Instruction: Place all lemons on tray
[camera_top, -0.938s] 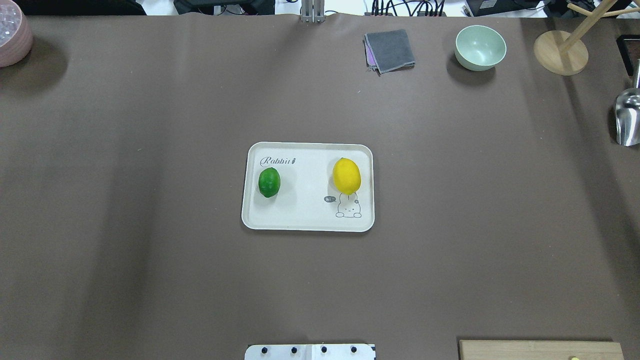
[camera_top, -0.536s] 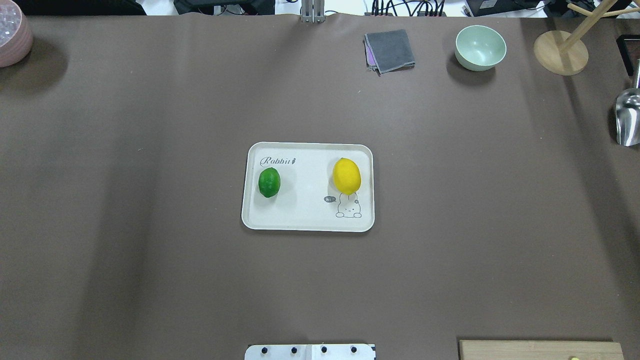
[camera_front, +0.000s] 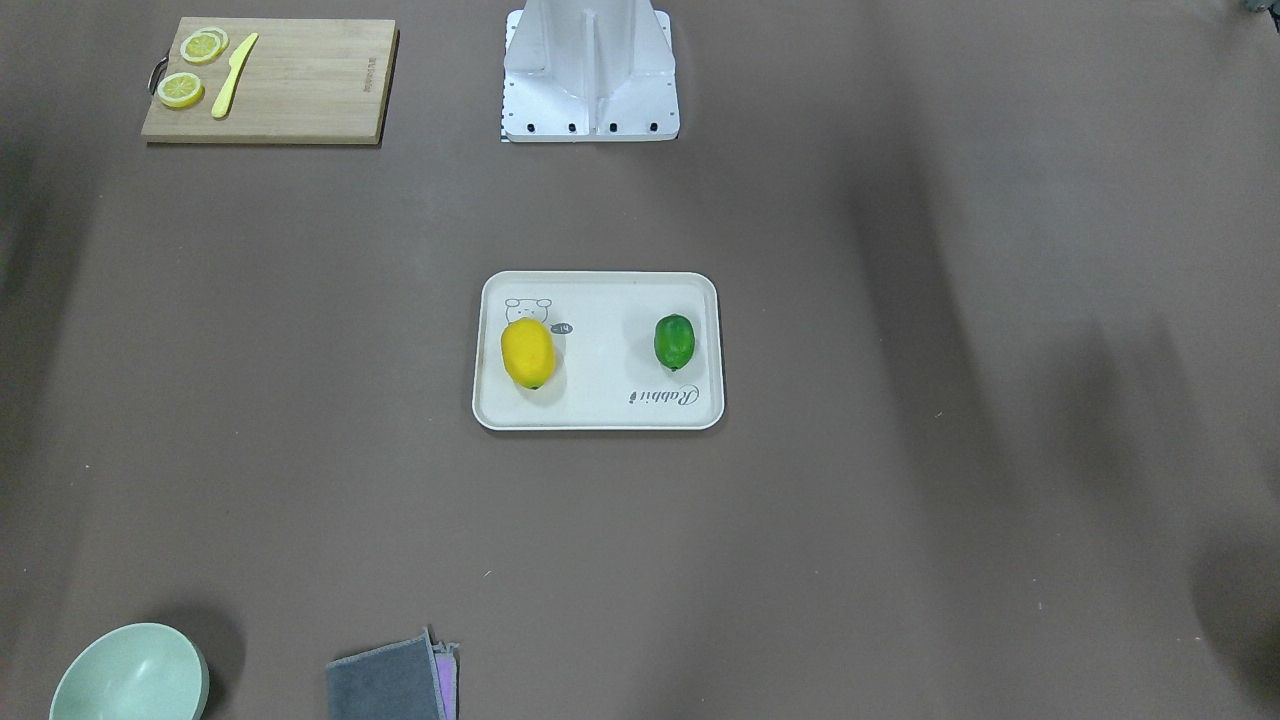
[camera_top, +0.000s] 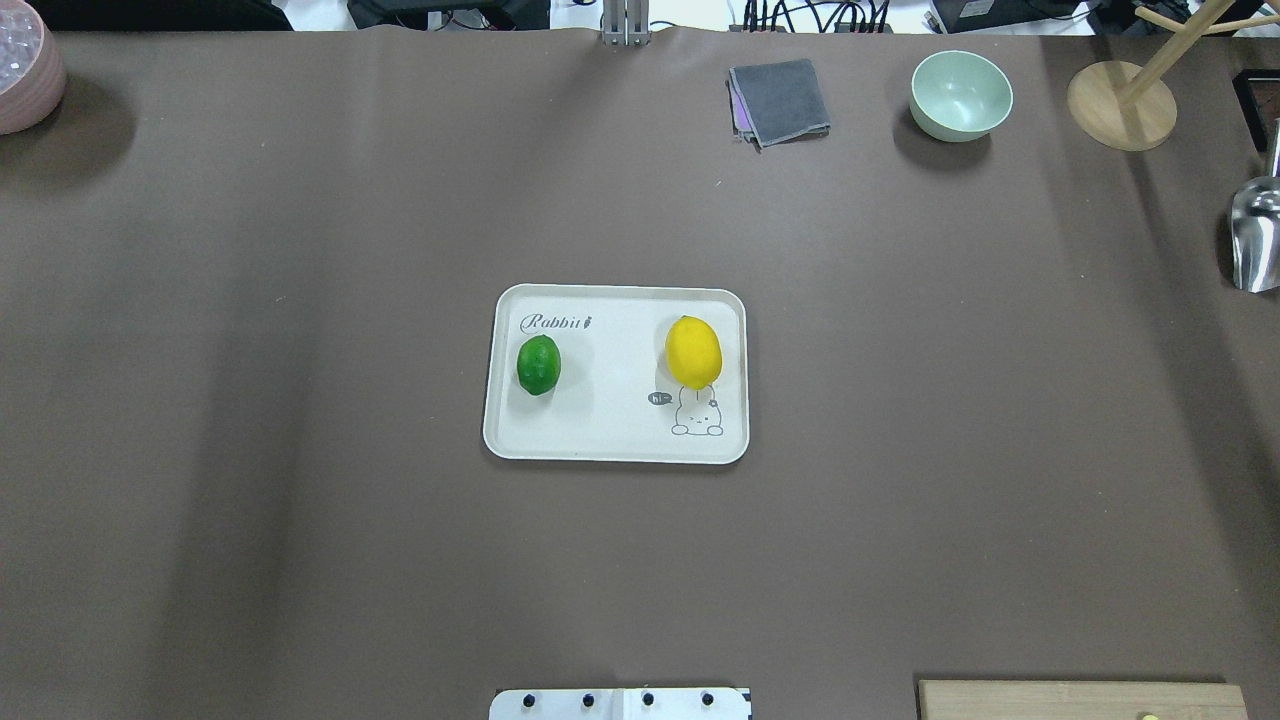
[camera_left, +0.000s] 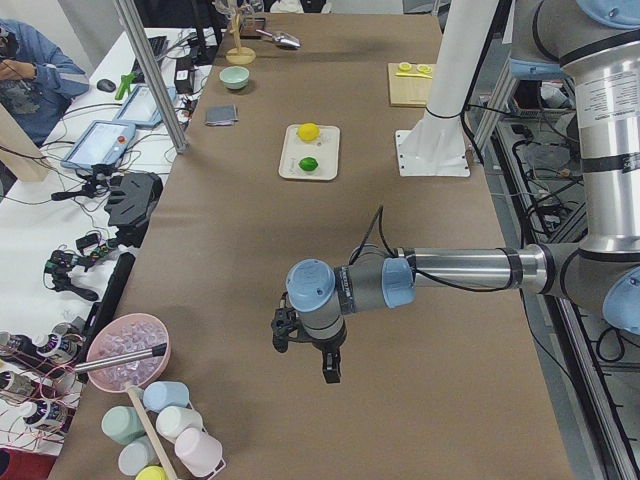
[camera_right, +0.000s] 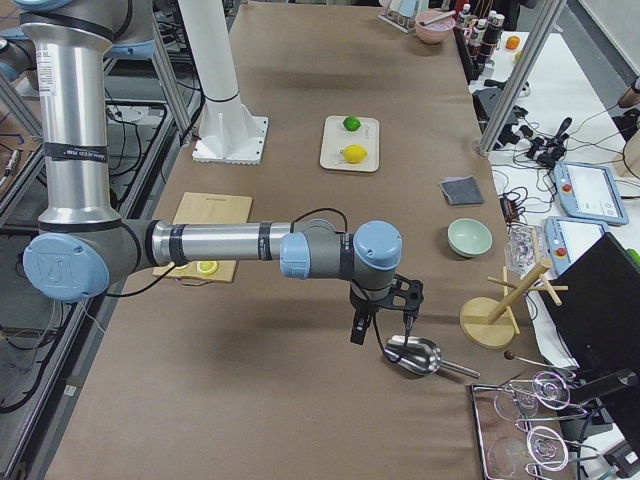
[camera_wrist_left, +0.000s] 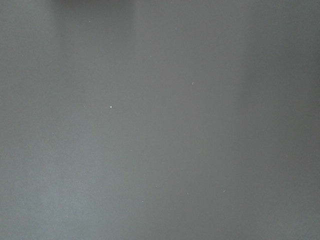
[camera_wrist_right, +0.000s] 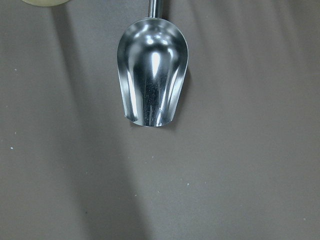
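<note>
Off-white tray (camera_top: 615, 425) lies well apart from left gripper (camera_left: 306, 352) and right gripper (camera_right: 381, 322), between them, carrying the yellow lemon (camera_top: 693, 351) toward the right gripper's side and the smaller green lemon (camera_top: 538, 364) toward the left's. The right gripper is spread, but whether the left one is spread or closed I cannot tell; the job looks finished, so any arm move should avoid the tray.

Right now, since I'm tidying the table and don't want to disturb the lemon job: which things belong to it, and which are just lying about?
Belongs to the job:
yellow lemon
green lemon
tray, with both lemons lying on it

Just lying about:
cutting board with lemon slices and knife
pale green bowl
grey cloth
metal scoop
wooden stand
pink bowl
</note>
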